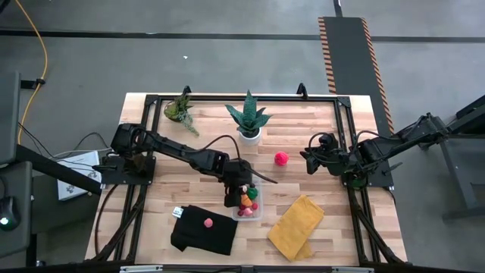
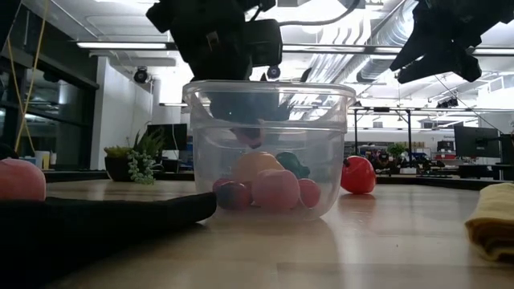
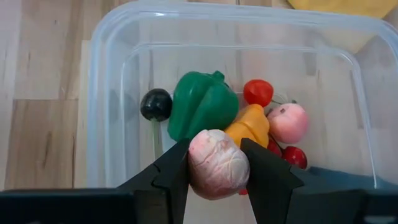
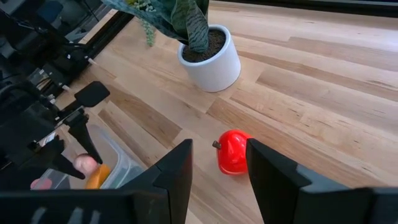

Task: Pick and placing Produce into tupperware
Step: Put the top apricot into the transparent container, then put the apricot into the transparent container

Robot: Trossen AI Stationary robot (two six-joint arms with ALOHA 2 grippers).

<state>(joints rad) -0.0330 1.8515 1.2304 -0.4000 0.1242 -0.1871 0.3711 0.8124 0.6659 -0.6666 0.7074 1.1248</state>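
High view, left gripper (image 1: pixel 237 184): hung over the clear tupperware (image 1: pixel 255 214) near the middle of the wooden desk (image 1: pixel 303 144).
High view, tupperware: stood between a black cloth (image 1: pixel 216 236) and a yellow cloth (image 1: pixel 295 227); it held a heap of toy produce (image 1: pixel 247 203) in red, orange and green.
High view, loose items: a pink toy (image 1: pixel 208 222) lay on the black cloth; a red toy fruit (image 1: pixel 281 158) lay on bare wood between the white-potted plant (image 1: pixel 248 121) and the right gripper (image 1: pixel 310 160).
High view, right gripper: waited at the right side of the desk, pointed towards the red toy fruit.
Low view, tupperware (image 2: pixel 269 152): seen through its walls were pink, orange, dark red and green pieces; the red toy fruit (image 2: pixel 358 175) sat behind it, and the pink toy (image 2: pixel 20 179) on the black cloth (image 2: pixel 104 215) stood close to the camera.
Left wrist view, left gripper (image 3: pixel 214 168): fingers pinched a pale pink wrinkled toy (image 3: pixel 217 164) above the tupperware (image 3: pixel 99 112).
Left wrist view, contents: a green pepper (image 3: pixel 200 104), a dark round piece (image 3: pixel 155 104), a red tomato (image 3: pixel 257 93), an orange piece (image 3: pixel 252 126) and a pink peach-like fruit (image 3: pixel 288 122).
Right wrist view, right gripper (image 4: pixel 219 163): fingers spread apart, empty, with the red toy fruit (image 4: pixel 231 152) lying on the desk (image 4: pixel 311 81) between them in the picture.
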